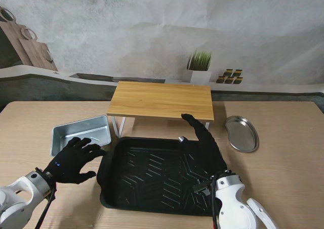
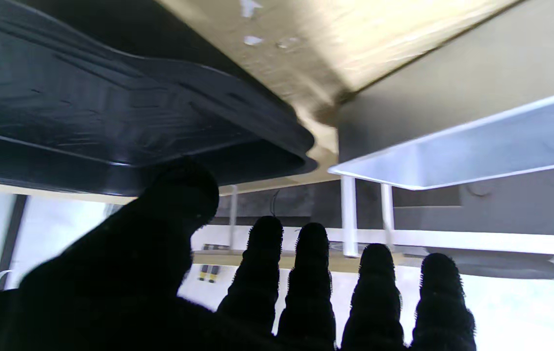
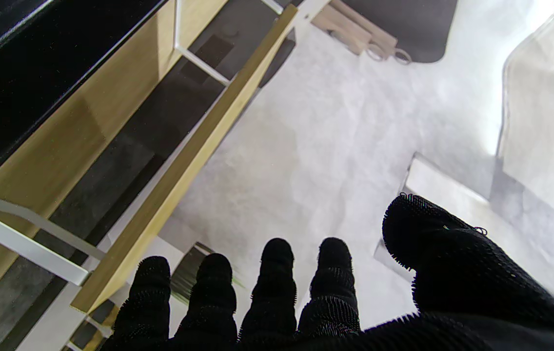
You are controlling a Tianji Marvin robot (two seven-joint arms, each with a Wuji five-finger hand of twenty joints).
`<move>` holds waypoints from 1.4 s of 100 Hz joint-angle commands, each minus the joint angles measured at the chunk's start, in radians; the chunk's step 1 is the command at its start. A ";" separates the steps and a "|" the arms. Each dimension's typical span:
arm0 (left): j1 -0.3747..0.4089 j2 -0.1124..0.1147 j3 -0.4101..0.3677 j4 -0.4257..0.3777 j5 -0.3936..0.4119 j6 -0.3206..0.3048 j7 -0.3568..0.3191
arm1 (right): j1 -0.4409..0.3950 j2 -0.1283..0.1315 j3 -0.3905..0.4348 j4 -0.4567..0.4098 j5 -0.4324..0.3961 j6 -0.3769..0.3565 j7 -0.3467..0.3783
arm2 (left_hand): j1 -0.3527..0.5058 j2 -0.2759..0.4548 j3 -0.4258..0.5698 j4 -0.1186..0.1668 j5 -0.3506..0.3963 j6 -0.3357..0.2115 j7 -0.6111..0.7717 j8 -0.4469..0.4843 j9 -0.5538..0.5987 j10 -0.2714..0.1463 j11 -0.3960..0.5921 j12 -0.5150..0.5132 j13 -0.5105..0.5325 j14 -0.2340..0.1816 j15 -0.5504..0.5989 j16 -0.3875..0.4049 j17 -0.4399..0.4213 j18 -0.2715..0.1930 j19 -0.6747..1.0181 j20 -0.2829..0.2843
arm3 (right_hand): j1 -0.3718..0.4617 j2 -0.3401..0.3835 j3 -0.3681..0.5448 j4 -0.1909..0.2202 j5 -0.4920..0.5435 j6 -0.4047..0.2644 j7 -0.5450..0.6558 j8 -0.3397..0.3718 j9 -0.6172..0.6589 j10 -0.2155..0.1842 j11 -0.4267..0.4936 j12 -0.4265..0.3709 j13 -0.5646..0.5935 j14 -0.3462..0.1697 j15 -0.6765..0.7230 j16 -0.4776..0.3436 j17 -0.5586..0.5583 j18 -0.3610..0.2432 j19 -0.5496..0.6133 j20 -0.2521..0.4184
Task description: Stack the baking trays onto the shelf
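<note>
Nearest to the robot, the big black baking tray (image 1: 152, 176) lies flat on the wooden table (image 1: 283, 178), between the two arms. The left hand (image 1: 73, 159) hovers just beside the tray's left rim, fingers spread wide and holding nothing; in its wrist view the fingertips (image 2: 308, 239) stand apart with the black rim close by. The right hand (image 1: 205, 145) stretches flat along the tray's right side, fingers straight and spread apart, pointing toward the shelf, gripping nothing that I can see; whether the palm touches the rim I cannot tell.

A little farther, on the left, sits the small silver tray (image 1: 81, 134), just beside the black tray's far left corner. To the right, well apart, an oval steel dish (image 1: 242, 133) rests on the table.

Beyond them stands the wooden shelf (image 1: 161, 99) on white legs, its top bare.

My guess is the silver tray goes first. To do it well, the left hand should close firmly on its rim, so it lifts level and does not twist. It then needs to rise clear of the shelf's near edge before moving forward, and to be kept from nudging the black tray at the corner.

Farthest back, a small potted grass (image 1: 200, 67) stands by the wall.
</note>
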 commanded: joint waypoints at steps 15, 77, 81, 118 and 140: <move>-0.013 -0.009 -0.009 0.040 0.015 0.146 0.035 | -0.009 -0.008 -0.003 -0.009 0.001 -0.002 0.011 | 0.011 0.043 -0.035 0.040 -0.013 0.060 0.004 0.018 0.004 0.066 -0.027 0.001 0.026 0.048 0.010 0.024 0.016 0.043 0.060 0.056 | -0.014 -0.027 0.019 -0.035 0.007 -0.005 0.001 -0.001 -0.010 -0.010 0.015 0.001 0.007 -0.027 0.008 -0.007 0.002 -0.039 0.002 -0.008; -0.266 -0.001 0.232 0.323 0.026 0.452 0.065 | -0.016 -0.008 0.001 -0.015 0.001 0.003 0.007 | 0.097 -0.069 0.171 0.013 0.038 0.093 0.095 0.026 0.084 0.052 0.060 0.017 0.081 0.042 0.111 0.030 -0.002 -0.056 0.310 -0.057 | -0.013 -0.026 0.019 -0.035 0.008 -0.005 0.002 -0.002 -0.011 -0.010 0.016 0.001 0.008 -0.026 0.013 -0.006 0.004 -0.040 0.002 -0.009; -0.277 0.000 0.247 0.336 0.029 0.461 0.066 | -0.016 -0.009 0.002 -0.016 0.003 0.003 0.006 | 0.127 -0.071 0.184 0.011 0.071 0.096 0.123 0.033 0.120 0.052 0.076 0.023 0.106 0.047 0.136 0.038 0.010 -0.052 0.349 -0.059 | -0.013 -0.026 0.019 -0.035 0.008 -0.006 0.001 -0.002 -0.011 -0.010 0.015 0.001 0.009 -0.027 0.013 -0.005 0.004 -0.041 0.002 -0.009; -0.326 0.000 0.318 0.417 0.023 0.497 0.126 | -0.019 -0.009 0.005 -0.021 0.006 0.008 0.006 | 0.532 -0.113 0.133 -0.064 0.536 -0.003 0.532 0.014 0.736 0.081 0.044 0.207 0.594 0.205 0.491 0.160 0.335 0.166 0.887 0.018 | -0.013 -0.025 0.021 -0.035 0.012 -0.007 0.003 -0.002 -0.010 -0.011 0.016 0.001 0.009 -0.025 0.018 -0.004 0.007 -0.040 0.003 -0.009; -0.289 -0.006 0.267 0.393 0.028 0.476 0.190 | -0.017 -0.010 0.006 -0.018 0.009 0.010 0.005 | 0.575 -0.119 0.206 -0.063 0.684 0.007 0.657 0.206 0.762 0.090 0.169 0.307 0.788 0.231 0.698 0.262 0.520 0.232 1.091 0.113 | -0.013 -0.021 0.021 -0.035 0.015 -0.008 0.004 -0.003 -0.010 -0.009 0.018 0.002 0.008 -0.024 0.019 -0.005 0.007 -0.040 0.003 -0.010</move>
